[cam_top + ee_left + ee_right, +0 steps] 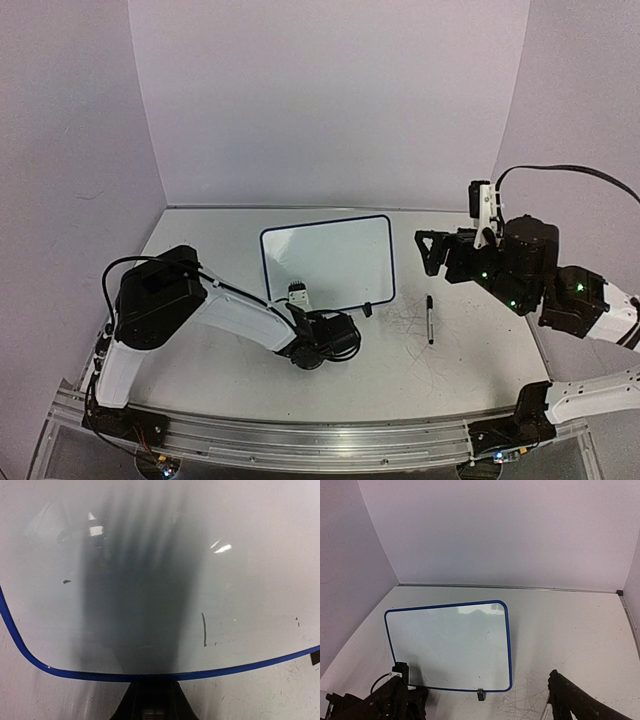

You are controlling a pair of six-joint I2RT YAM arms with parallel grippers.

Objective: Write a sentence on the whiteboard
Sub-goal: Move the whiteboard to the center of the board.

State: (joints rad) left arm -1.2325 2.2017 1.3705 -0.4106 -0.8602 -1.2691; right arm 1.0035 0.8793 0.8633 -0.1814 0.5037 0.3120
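Left claw (pixel 297 296) sits low at the near rim of the whiteboard (pixel 327 262). Its two fingers (pixel 150 702) are pressed together with nothing seen between them. In its own wrist view the tips point at the dark-blue rim just ahead, and whether they touch it cannot be told. The arm's shadow falls across the white surface beyond the rim. A small white tag (pixel 396 674) sits on top of this claw, its print too small to read.

On the whiteboard, a short upright dark stroke (pixel 204 630) stands close to the near rim, to the right of the claw. A small dark fleck (pixel 66 581) lies farther up on the left. Neither reads as a letter.

The whiteboard lies face-up around the middle of the counter (pixel 460 370), turned a little off square. A black foot (pixel 368 309) shows at its near right corner.

A black pen (pixel 430 320) lies on the counter to the right of that corner, apart from the whiteboard. It runs near to far among thin scribbled scuffs.

Right claw (pixel 425 252) hangs above the counter beside the whiteboard's far right corner. Its fingers are spread wide and hold nothing. In its wrist view, one finger (pixel 570 700) rises at the lower right and the other at the lower left, with the whiteboard between them. Pale purple walls (pixel 330 100) close in the counter.
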